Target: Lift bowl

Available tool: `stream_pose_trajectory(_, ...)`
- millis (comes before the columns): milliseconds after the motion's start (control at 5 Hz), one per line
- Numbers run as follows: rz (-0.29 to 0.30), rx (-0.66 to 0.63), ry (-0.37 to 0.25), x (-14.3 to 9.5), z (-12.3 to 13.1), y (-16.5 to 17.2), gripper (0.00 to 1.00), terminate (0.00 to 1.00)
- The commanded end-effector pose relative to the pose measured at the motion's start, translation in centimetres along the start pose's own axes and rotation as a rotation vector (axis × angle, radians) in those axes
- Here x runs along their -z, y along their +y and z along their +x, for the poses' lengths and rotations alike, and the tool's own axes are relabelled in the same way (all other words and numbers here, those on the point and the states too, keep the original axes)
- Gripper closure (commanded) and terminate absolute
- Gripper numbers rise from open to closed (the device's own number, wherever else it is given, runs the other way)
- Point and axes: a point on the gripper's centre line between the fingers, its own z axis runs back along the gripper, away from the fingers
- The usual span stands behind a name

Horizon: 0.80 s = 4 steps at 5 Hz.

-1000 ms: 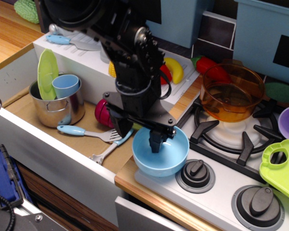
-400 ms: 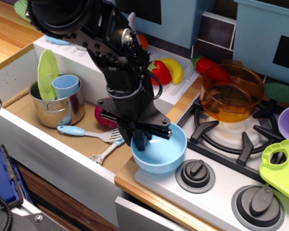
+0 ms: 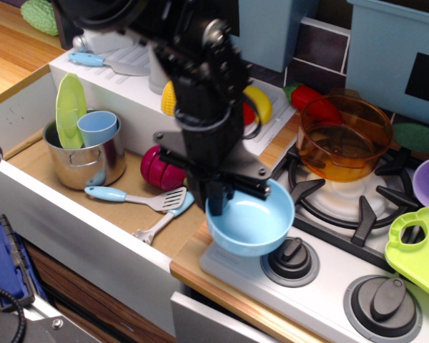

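Raised since earlier: bowl (image 3: pixel 252 227) | light blue, glossy | claw (image 3: pixel 216 202) gripping rim

bowl (image 3: pixel 252 225): light blue, held up at the stove's front edge, tilted slightly
tool (image 3: pixel 218 202): black, clamped on bowl's near-left rim
orange pot (image 3: pixel 343 136): sat on burner, behind bowl
steel pot (image 3: pixel 86 153): in open drawer, held small blue cup (image 3: pixel 98 126)
spatula (image 3: pixel 132 196): lay in open drawer
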Motion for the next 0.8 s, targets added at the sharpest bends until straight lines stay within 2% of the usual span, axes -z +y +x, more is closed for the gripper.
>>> stream_pose_trajectory(0, 0.055, 0.018, -0.052, -5.1, 2.4, 0.5, 1.0, 0.0)
stream_pose_trajectory(200, 0.081, 0.028, -0.074, -7.0, 1.8, -0.1, 1.0, 0.0)
stream_pose_trajectory(400, 0.109, 0.032, -0.053, -8.1, 1.6, -0.3, 1.0, 0.0)
stream_pose_trajectory(600, 0.14, 0.044, -0.064, -8.5, 1.5, -0.6, 1.0, 1.0)
